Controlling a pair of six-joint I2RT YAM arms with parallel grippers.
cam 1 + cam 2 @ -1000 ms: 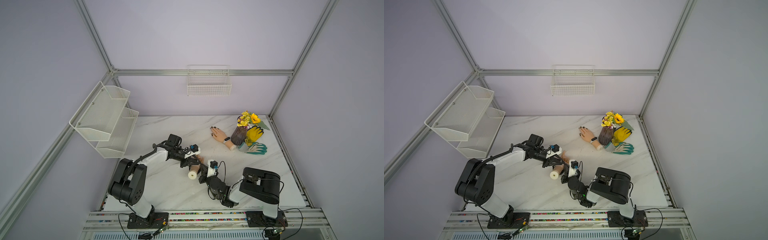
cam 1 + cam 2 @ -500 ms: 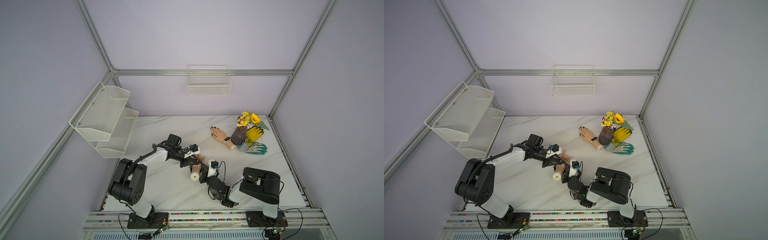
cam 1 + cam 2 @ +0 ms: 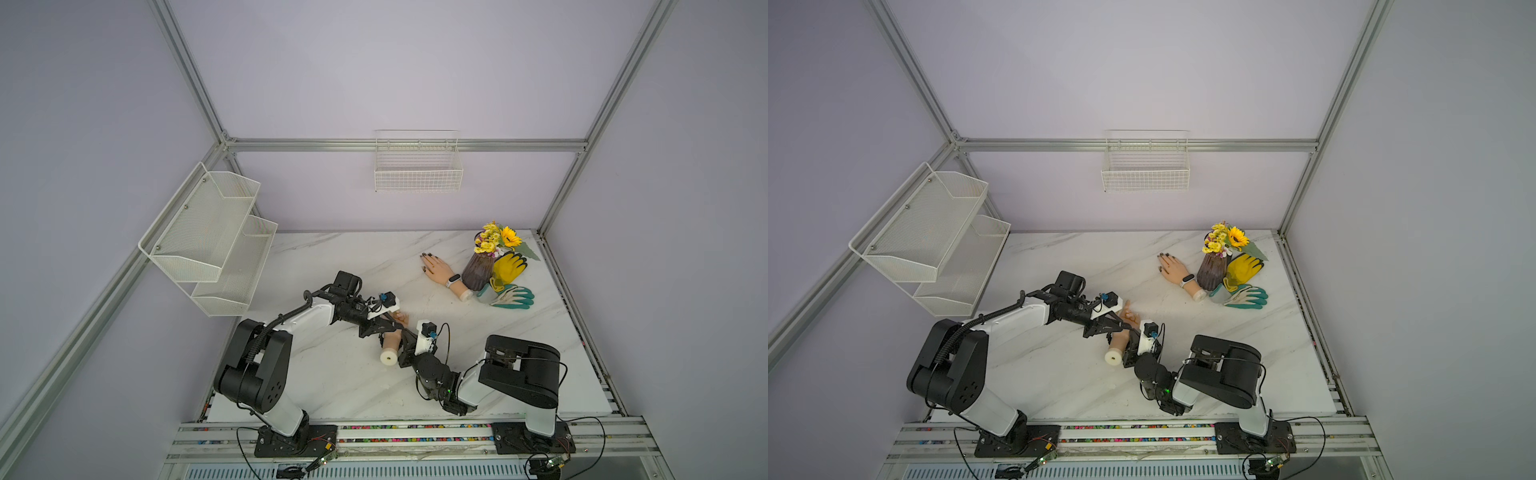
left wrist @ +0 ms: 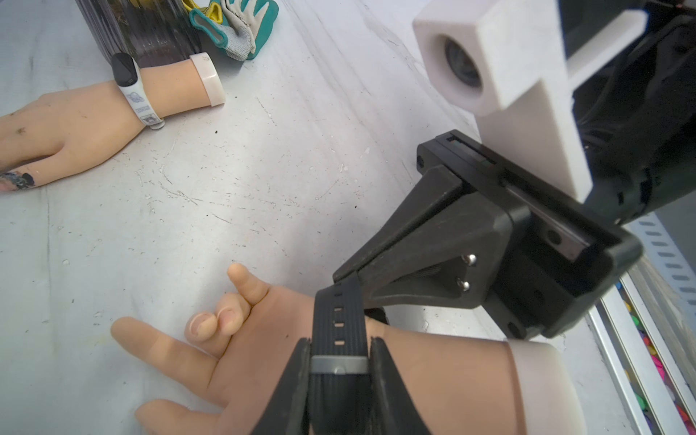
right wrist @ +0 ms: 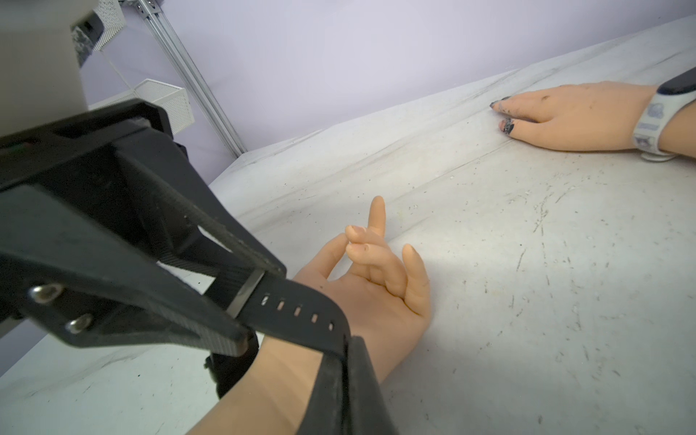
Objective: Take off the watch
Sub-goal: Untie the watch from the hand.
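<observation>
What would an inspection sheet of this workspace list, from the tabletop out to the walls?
Surface: white marbled table, scuffed; no spill seen.
Job's things: black watch strapped on the near mannequin hand, which lies on the table.
Clutter: second mannequin hand wearing a white band, vase of flowers, yellow glove and green-and-white glove, bunched in the far-right corner.
Grippers: left end effector shut across the watch at its grey keeper; right end effector shut on the strap's free end.
Cables: black conduit along the left arm; thin wire looping by the right wrist; no snag seen.
Surroundings: wire basket on the back wall, two-tier mesh shelf on the side wall.
</observation>
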